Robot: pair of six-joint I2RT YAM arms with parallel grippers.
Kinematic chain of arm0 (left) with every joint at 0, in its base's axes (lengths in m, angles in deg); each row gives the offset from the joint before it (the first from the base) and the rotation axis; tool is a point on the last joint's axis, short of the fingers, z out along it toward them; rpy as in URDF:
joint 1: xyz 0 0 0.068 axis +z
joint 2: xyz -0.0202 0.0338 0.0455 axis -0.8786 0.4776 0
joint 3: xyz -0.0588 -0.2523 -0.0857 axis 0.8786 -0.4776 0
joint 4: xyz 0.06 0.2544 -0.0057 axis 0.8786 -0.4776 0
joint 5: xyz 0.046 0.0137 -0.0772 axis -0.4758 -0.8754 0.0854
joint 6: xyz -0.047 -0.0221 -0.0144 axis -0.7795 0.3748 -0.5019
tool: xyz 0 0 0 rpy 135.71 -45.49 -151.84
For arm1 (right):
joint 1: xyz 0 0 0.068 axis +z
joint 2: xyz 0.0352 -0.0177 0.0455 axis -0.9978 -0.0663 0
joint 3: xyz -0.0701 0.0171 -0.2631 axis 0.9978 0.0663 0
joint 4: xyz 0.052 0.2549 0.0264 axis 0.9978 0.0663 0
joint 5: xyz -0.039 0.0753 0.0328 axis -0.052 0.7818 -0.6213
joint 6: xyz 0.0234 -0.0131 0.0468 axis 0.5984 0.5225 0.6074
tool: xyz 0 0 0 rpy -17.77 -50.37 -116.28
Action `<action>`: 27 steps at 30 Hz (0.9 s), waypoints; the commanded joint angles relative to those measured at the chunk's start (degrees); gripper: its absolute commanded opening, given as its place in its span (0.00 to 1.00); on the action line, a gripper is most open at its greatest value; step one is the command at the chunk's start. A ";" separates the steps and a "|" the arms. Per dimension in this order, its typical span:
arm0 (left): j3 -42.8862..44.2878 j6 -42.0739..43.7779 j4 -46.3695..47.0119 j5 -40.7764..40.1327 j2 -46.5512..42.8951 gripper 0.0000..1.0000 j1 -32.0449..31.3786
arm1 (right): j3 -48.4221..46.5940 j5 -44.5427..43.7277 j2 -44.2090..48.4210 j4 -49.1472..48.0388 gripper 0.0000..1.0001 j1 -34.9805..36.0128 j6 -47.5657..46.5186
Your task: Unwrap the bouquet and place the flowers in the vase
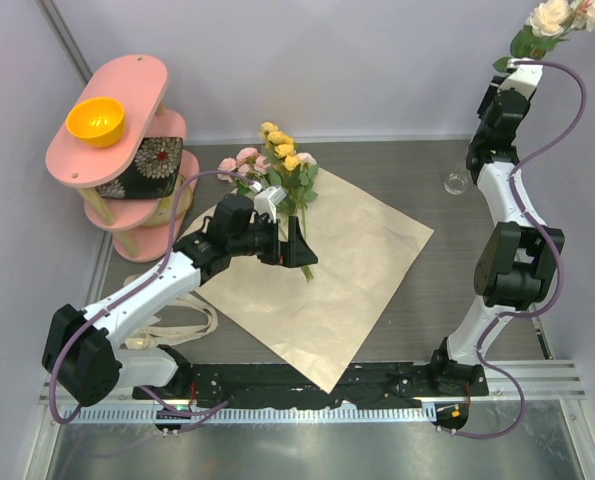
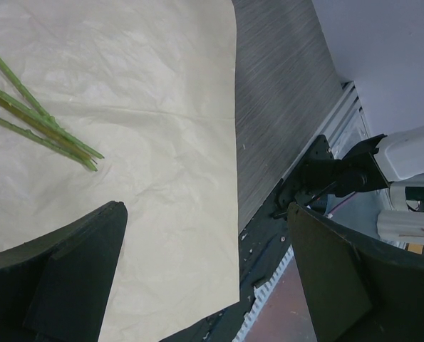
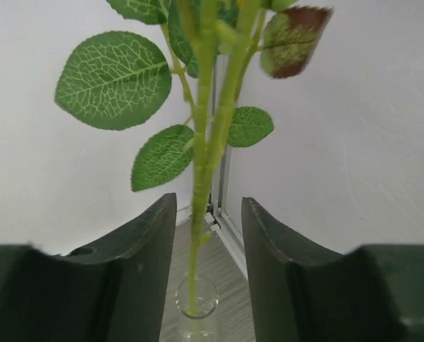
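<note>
Grey desk (image 1: pixel 447 300) is seen walled in white, with a sheet of kraft paper (image 1: pixel 347 270) spread flat on it. Pink and yellow flowers (image 1: pixel 277 160) are laid across the paper's far edge, their green stems (image 2: pixel 40 128) resting on the sheet. The left claw (image 1: pixel 299 245) is held well above the paper, its jaws wide apart and nothing gripped. A cream ribbon (image 1: pixel 182 322) is left on the desk beside the paper.

The vase (image 1: pixel 456 183) is stood on the bare desk near the far right. The right claw (image 3: pixel 209 271) is raised high over it. Its jaws are parted on either side of the stems of the cream-white flowers (image 1: pixel 552 15), with a gap visible on each side. One stem is seen reaching down to the vase's mouth (image 3: pixel 196 298).

An orange bowl (image 1: pixel 95 120) is set on top of a pink shelf (image 1: pixel 137 80), and a floral black box (image 1: pixel 142 165) is kept on the tier below.
</note>
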 commanded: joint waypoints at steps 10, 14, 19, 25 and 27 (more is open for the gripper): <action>0.04 -5.21 5.70 6.14 -4.10 1.00 0.48 | -9.98 -8.77 7.03 29.09 0.73 0.02 15.27; 1.78 -8.56 6.43 7.81 -5.16 1.00 0.48 | -11.12 -10.09 10.11 37.62 0.75 -0.06 19.58; 6.44 -8.92 1.77 6.68 -5.95 1.00 1.09 | -7.97 -8.26 16.17 42.66 0.75 0.11 27.22; 12.33 -8.65 -3.50 4.83 -7.54 1.00 4.60 | -1.90 -6.31 21.71 42.58 0.75 5.81 29.87; 14.00 -9.87 -4.21 4.82 -7.19 1.00 7.05 | -0.58 -9.28 21.72 42.14 0.75 14.94 27.42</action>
